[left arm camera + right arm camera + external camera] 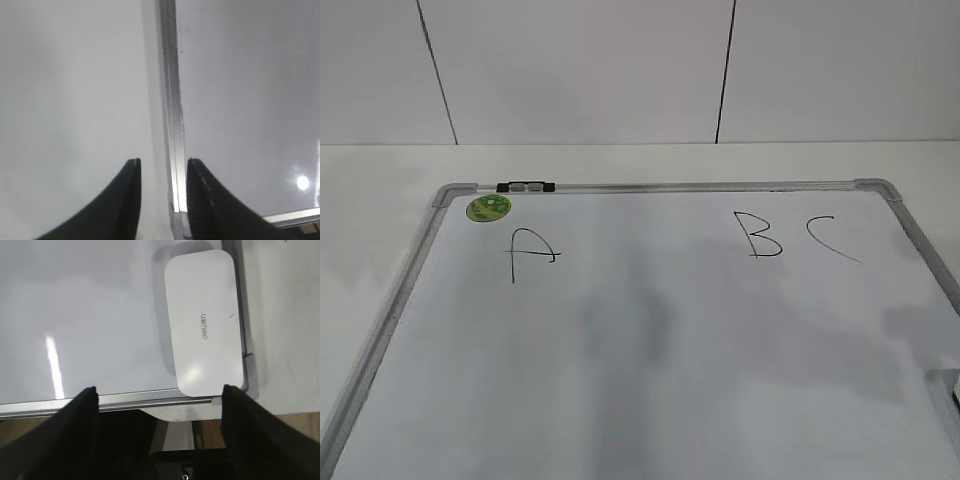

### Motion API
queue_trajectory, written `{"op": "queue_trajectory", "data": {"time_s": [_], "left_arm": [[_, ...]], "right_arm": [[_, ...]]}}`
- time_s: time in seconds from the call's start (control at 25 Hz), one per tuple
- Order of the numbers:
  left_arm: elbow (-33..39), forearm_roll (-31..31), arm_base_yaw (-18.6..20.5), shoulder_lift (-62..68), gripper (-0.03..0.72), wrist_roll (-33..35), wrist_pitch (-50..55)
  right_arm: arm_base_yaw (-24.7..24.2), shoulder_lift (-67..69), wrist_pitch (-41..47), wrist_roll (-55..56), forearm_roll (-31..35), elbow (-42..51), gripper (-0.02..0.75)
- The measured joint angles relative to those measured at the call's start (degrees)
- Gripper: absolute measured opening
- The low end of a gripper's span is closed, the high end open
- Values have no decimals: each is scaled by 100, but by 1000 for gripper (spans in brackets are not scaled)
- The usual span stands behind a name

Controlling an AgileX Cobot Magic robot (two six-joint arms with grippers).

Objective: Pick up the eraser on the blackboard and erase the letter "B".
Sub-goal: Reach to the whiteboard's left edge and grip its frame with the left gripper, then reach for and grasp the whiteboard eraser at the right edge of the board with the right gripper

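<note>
Right tool (159,392) hangs above the blackboard's (90,315) near corner, fingers spread wide, empty. The eraser (205,322) lies flat in that corner against the frame. Left tool (163,165), fingers apart, hovers above the frame rail (172,110). Only the exterior view shows letter "B" (760,235), between "A" (532,252) and "C" (830,240).

bare blackboard (650,380) around letter "B" (761,235), "C" (830,238) just beside

Soft, slightly blurry light; glare streaks the blackboard (75,315), shadows faint.
</note>
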Motion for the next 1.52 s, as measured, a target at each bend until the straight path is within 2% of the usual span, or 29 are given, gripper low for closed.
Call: {"op": "queue_trajectory", "data": {"time_s": [0.16,0.32,0.36,0.84,1.52], "left_arm": [[-37,86,-283,627,239,0,-487],[-37,276,-400,1148,239,0,-917],[-37,327,-410,1257,257,4,-991],[-50,395,-573,1974,246,4,-1885],[-50,478,-578,2576,245,13,-2332]], "right_arm": [[0,0,0,0,0,-23,584],[0,0,0,0,0,-23,584],[0,0,0,12,0,-23,584],[0,3,0,12,0,-35,584],[0,3,0,12,0,-35,584]]}}
